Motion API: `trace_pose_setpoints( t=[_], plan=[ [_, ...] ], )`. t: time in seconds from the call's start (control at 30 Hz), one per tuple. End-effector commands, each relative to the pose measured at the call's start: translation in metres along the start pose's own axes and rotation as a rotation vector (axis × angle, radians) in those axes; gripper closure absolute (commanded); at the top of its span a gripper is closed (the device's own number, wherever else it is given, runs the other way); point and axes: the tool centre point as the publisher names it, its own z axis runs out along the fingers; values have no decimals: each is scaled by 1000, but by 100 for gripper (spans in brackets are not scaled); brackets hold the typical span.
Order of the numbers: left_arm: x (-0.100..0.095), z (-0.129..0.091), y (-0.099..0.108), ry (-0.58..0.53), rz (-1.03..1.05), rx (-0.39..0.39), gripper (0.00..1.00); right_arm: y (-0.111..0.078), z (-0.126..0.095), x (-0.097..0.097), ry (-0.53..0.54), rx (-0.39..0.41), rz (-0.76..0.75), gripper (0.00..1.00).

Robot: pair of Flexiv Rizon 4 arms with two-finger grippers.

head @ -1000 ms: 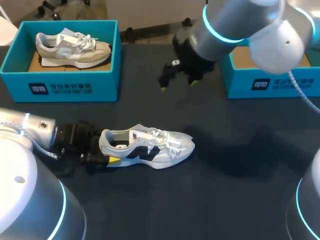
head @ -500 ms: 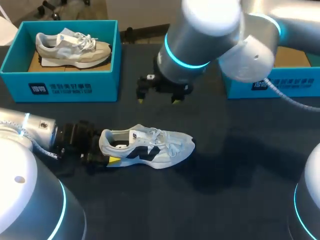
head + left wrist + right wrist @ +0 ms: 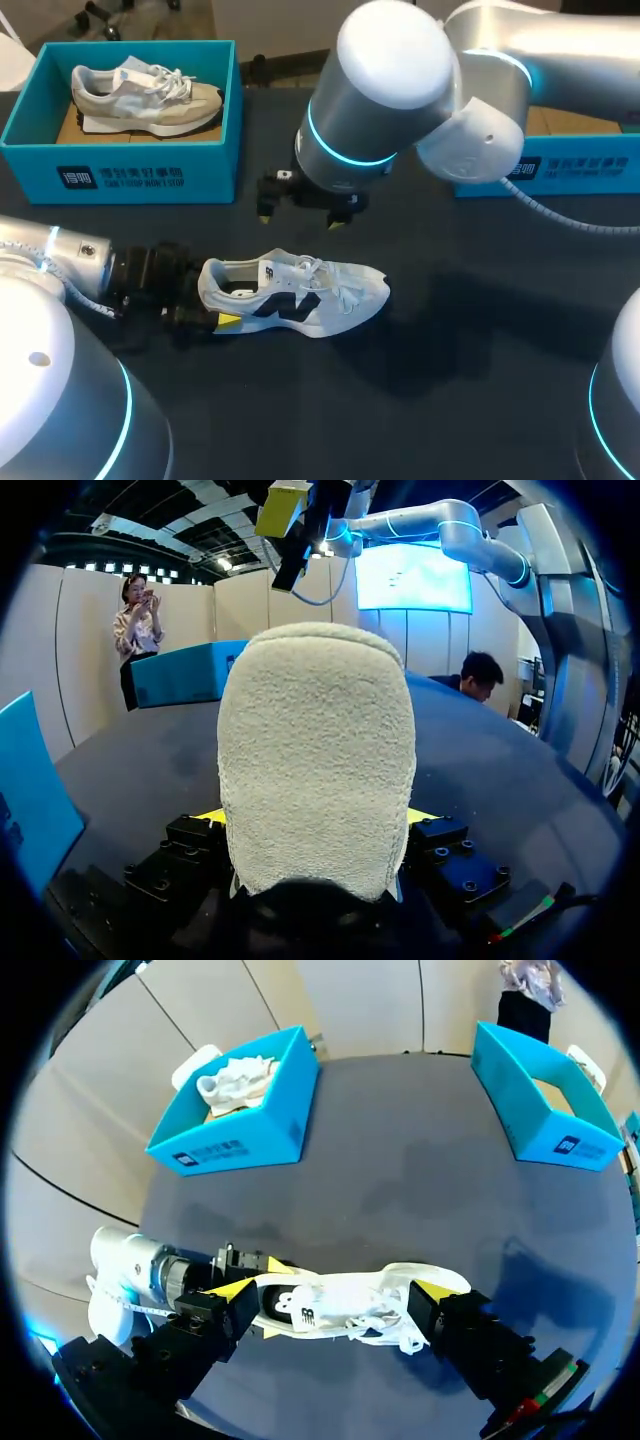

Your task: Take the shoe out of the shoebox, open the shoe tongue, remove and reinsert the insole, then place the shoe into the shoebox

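Sitting in left shoebox (image 3: 120,175), beige shoe (image 3: 145,98); white shoe (image 3: 300,290) outside.

Shoe (image 3: 315,760) w/ fuzzy cloth heel, table (image 3: 480,400) matt dark, shoebox (image 3: 120,175) smooth card, right arm (image 3: 390,80) glossy.

Black print on left shoebox (image 3: 205,165), right shoebox (image 3: 590,165); logo on shoe (image 3: 295,292).
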Motion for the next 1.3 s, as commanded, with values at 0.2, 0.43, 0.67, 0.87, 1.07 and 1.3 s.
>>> trace_pose_setpoints(
  t=[0.2,0.43,0.67,0.87,1.07,1.3],
  plan=[
    [0,0,0,-3,1,-1,100,-2,11,2,-28,14,7,0],
    [0,0,0,-3,1,-1,100,-16,31,5,-54,73,11,0],
    [0,0,0,-3,1,-1,100,-30,40,11,-97,102,19,0],
    [0,0,0,-3,1,-1,100,-43,49,17,-146,86,27,0],
    [0,0,0,-3,1,-1,100,-53,58,22,-219,88,28,0],
    [0,0,0,-3,1,-1,100,-60,68,28,-310,107,44,0]
  ],
)
